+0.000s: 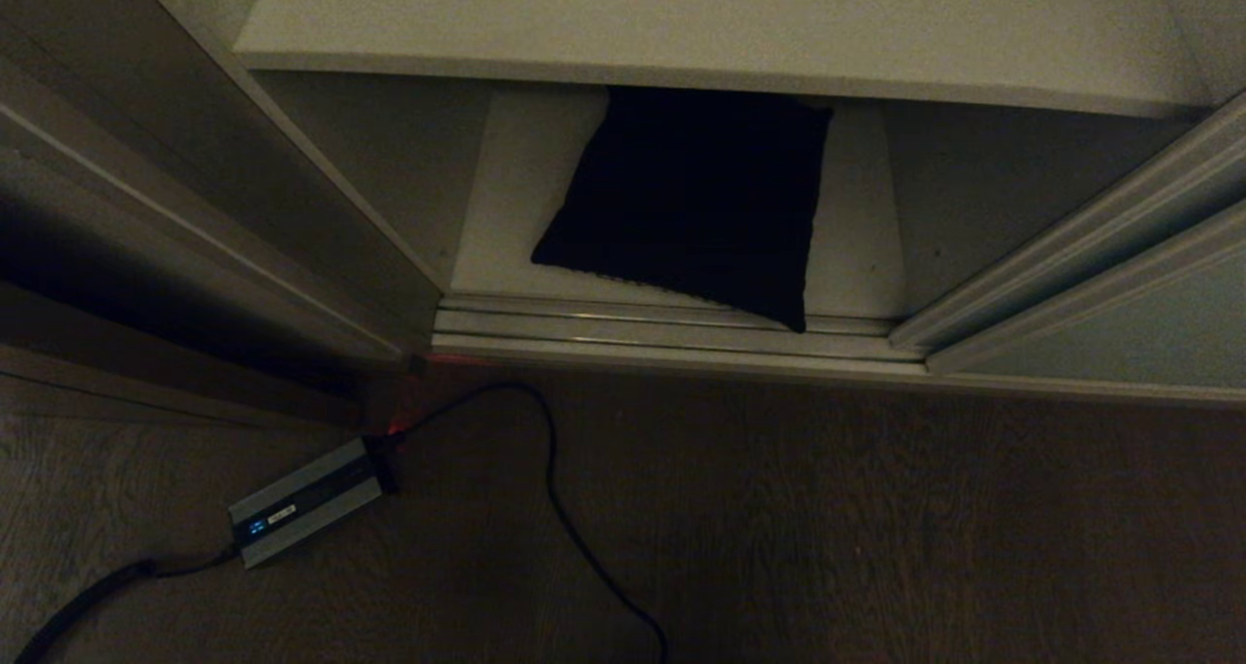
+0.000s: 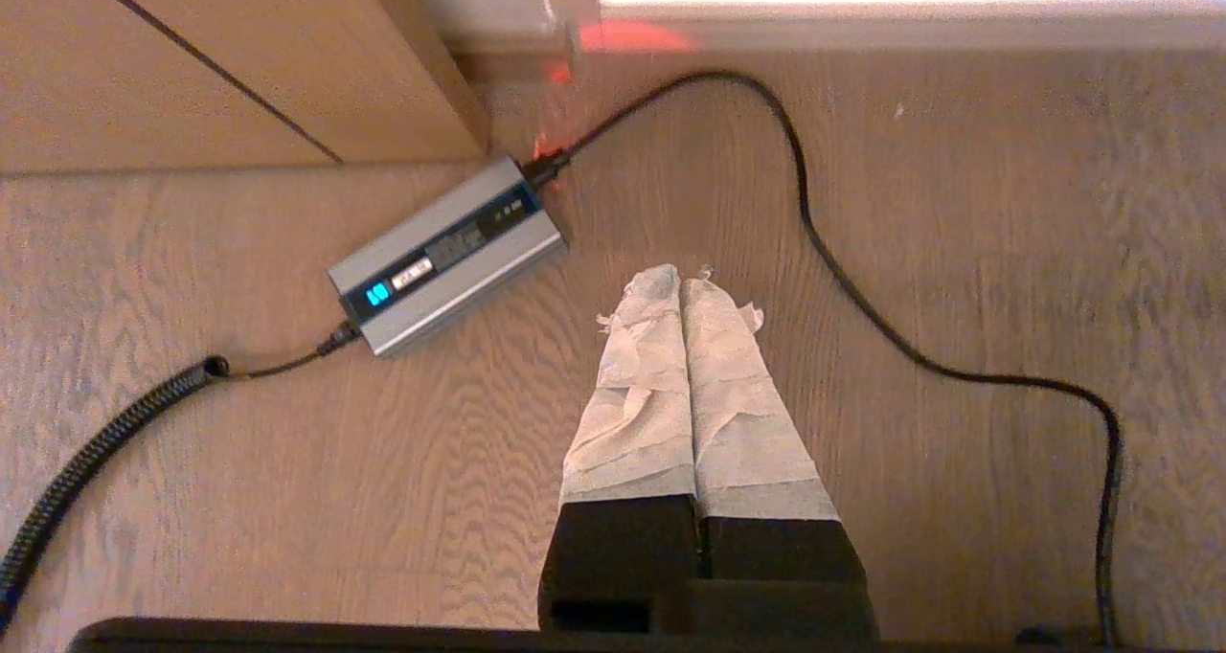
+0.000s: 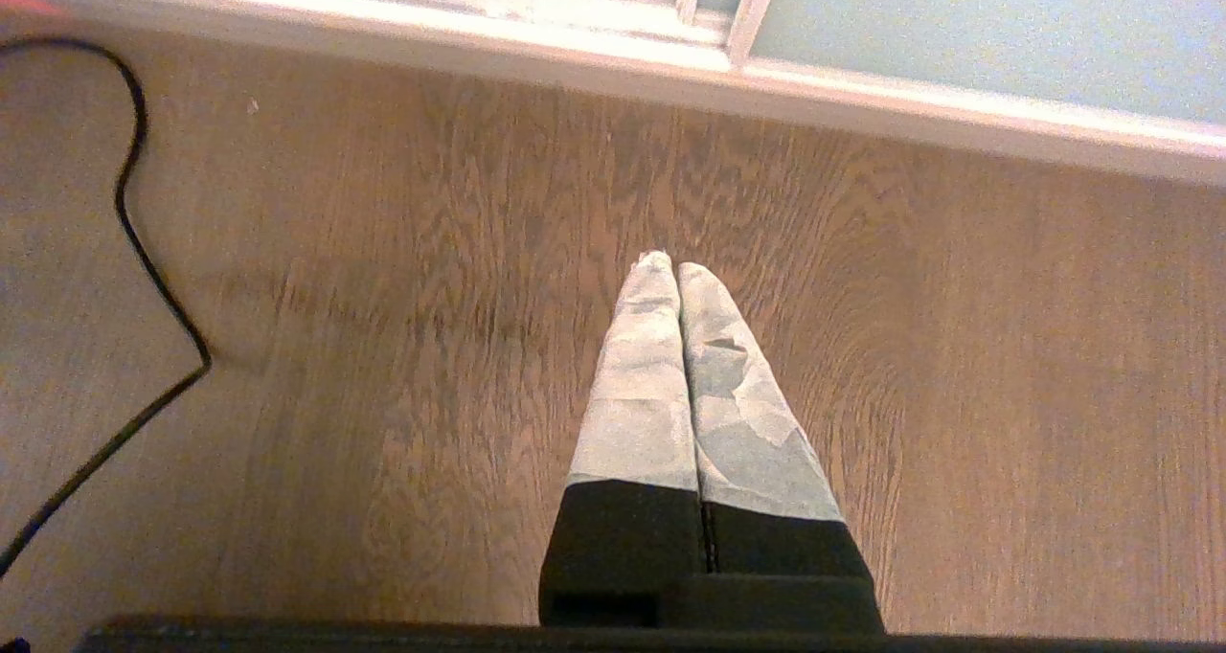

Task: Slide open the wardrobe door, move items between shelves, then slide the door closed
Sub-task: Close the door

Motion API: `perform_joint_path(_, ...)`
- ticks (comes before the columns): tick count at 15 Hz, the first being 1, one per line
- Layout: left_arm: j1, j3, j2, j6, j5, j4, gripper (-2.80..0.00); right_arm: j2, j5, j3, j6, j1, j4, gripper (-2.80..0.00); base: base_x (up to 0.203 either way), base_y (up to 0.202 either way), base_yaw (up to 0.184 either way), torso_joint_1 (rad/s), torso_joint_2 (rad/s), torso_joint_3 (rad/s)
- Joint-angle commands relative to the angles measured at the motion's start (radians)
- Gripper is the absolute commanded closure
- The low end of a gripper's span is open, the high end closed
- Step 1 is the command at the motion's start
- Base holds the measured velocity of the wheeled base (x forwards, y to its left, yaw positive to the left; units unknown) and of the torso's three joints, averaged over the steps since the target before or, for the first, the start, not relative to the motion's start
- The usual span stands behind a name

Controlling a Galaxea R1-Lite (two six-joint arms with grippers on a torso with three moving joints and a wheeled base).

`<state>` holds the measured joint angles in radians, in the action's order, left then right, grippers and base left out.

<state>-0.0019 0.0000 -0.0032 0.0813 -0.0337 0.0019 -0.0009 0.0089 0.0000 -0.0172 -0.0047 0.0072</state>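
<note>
The wardrobe stands open in the head view. The sliding wardrobe door (image 1: pixel 1149 323), pale grey-green with a light metal frame, sits off to the right and also shows in the right wrist view (image 3: pixel 958 31). A cushion (image 1: pixel 691 197), dark in this light, lies askew on the bottom shelf (image 1: pixel 506 216), one corner reaching over the floor track (image 1: pixel 662 338). An off-white upper shelf (image 1: pixel 720 21) overhangs it. Neither arm appears in the head view. My left gripper (image 2: pixel 680 275) and right gripper (image 3: pixel 675 262) both hang over the wood floor, taped fingers pressed together, holding nothing.
A small silver box (image 1: pixel 307 500) with a blue light lies on the floor left of the opening, seen too near the left gripper (image 2: pixel 448 254). Its black cable (image 1: pixel 555 479) loops across the floor. Brown wood panelling (image 1: pixel 146 255) flanks the wardrobe's left side.
</note>
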Motion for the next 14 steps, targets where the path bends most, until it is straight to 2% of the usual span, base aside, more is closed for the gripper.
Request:
perform_joint_path(1, 0.0, 0.0, 0.003, 0.0, 0.0, -0.002, 0.0, -0.001, 0.0, 0.005, 0.0, 0.0, 0.0, 0.0, 0.0, 0.0, 0.0, -0.001, 0.01, 0.202)
perform_joint_path(14, -0.001, 0.0, 0.003, 0.005, 0.0, 0.0, 0.0, -0.001, 0.0, 0.005, -0.001, 0.0, 0.0, 0.0, 0.0, 0.0, 0.0, 0.003, 0.0, 0.201)
